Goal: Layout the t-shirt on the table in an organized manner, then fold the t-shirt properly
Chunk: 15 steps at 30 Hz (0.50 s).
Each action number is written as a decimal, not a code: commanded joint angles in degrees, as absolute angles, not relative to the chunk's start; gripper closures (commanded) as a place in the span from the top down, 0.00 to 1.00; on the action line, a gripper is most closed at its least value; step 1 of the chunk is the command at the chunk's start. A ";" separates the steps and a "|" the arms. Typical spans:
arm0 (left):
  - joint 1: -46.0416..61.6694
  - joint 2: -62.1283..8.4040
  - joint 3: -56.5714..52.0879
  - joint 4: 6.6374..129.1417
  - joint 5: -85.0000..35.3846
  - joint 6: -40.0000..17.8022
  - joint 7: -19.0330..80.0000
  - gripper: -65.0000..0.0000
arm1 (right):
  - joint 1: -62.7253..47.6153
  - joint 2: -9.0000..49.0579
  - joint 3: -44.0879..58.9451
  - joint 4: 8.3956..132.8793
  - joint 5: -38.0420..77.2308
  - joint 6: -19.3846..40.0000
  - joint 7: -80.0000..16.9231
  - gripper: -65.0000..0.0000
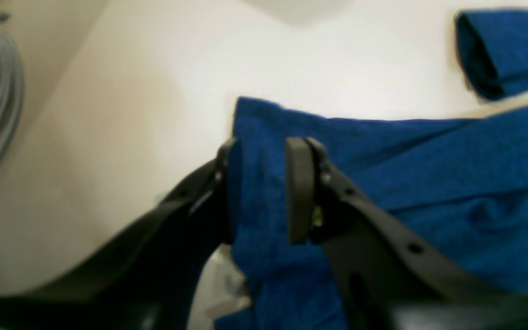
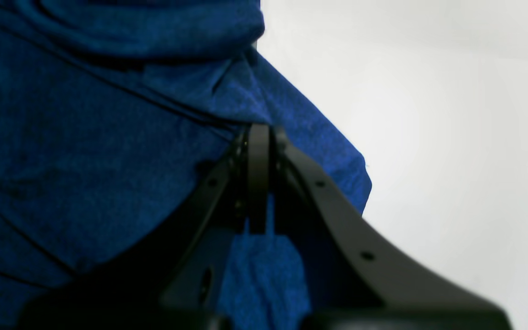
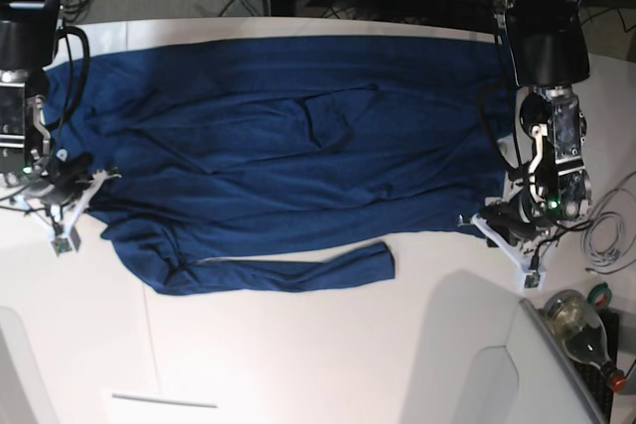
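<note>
White bench (image 1: 145, 82) fills the left wrist view, and the left end effector (image 1: 264, 188) has its jaws parted with the shirt's (image 1: 429, 183) edge sitting between them, loose rather than pinched.

Right wrist view: the right end effector (image 2: 259, 183) is clamped tight on a fold of shirt (image 2: 85, 160), bench (image 2: 429, 114) beyond.

Base view: the shirt (image 3: 288, 146) lies spread wide across the bench (image 3: 298, 364), one arm at each end. It's wrinkled, one sleeve straggling along the near edge. Layout looks nearly done; I'd say smoothing and all the folding remain.
</note>
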<state>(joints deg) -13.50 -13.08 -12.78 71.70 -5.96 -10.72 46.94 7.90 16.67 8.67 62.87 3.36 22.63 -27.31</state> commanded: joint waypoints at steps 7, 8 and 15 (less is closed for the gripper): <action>-20.62 -16.48 -12.79 57.10 -5.58 -10.51 40.66 0.29 | 8.40 17.54 9.10 67.47 3.82 22.81 -26.33 0.00; -20.79 -16.48 -12.79 55.60 -5.58 -10.51 39.43 0.34 | 8.31 17.45 9.10 68.18 3.82 22.81 -26.33 0.00; -22.73 -16.13 -12.79 50.95 -5.93 -10.59 37.76 0.63 | 8.31 17.45 9.01 68.35 3.82 22.81 -26.33 0.00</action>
